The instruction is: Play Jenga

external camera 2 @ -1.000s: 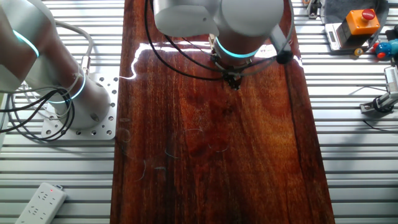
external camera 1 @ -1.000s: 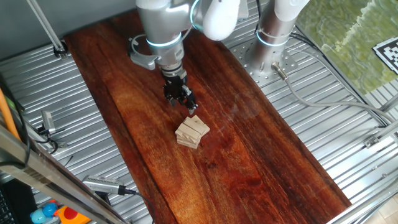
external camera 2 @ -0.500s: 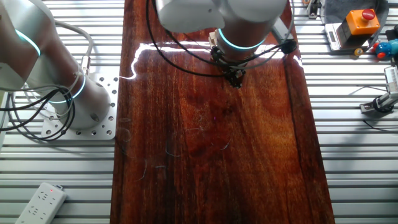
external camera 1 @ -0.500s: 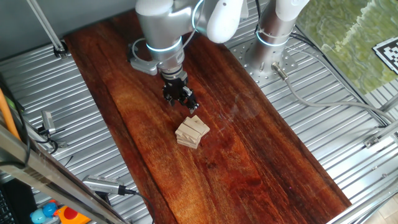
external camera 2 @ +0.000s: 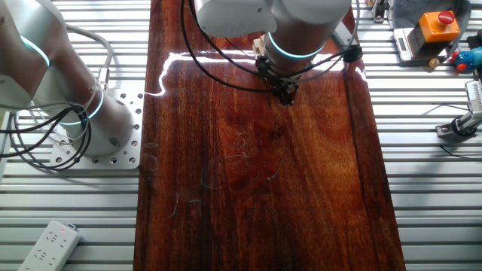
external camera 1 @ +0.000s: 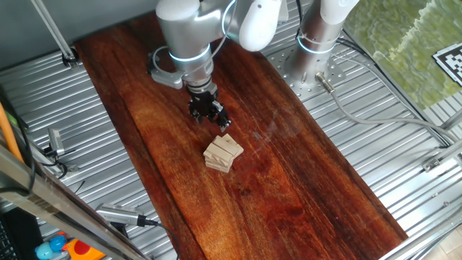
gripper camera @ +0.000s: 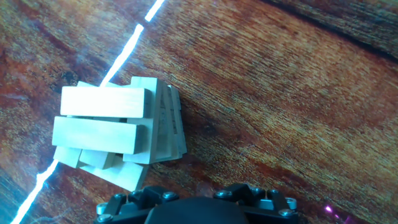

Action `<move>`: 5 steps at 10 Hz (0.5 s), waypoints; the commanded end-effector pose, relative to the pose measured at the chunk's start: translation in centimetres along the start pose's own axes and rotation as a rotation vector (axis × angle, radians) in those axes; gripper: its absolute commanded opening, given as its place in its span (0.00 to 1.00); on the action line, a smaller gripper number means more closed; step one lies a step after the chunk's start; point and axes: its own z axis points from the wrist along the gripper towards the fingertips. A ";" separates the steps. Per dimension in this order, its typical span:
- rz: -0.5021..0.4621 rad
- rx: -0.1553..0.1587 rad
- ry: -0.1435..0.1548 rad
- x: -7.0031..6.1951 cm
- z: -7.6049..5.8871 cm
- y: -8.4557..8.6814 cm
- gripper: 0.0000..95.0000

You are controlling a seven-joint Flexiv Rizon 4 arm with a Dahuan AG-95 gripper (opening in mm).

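Note:
The Jenga stack [external camera 1: 223,153] is a small pile of pale wooden blocks in crossed layers on the dark wood board [external camera 1: 289,180]. In the hand view the stack [gripper camera: 118,130] lies left of centre, its top two blocks side by side. My gripper [external camera 1: 215,119] hangs just behind and left of the stack, a short gap away, not touching it. Its dark fingers are spread wide open and hold nothing. In the other fixed view the stack is hidden behind the arm. Only the gripper's body [gripper camera: 193,208] shows at the hand view's bottom edge.
The board lies on a ribbed metal table [external camera 1: 404,166]. A second arm's base [external camera 1: 317,43] stands at the back right with cables beside it. A box with a red button [external camera 2: 437,26] and a white power strip [external camera 2: 49,242] sit off the board.
The arm's wrist has shifted slightly; the gripper stays almost in the same place beside the stack. The stack has not moved.

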 end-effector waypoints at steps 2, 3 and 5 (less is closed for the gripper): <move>0.006 0.000 -0.002 0.0 0.1 0.0 0.80; 0.003 -0.001 -0.003 0.0 0.1 0.0 0.80; -0.012 0.000 0.000 0.0 0.1 0.0 0.80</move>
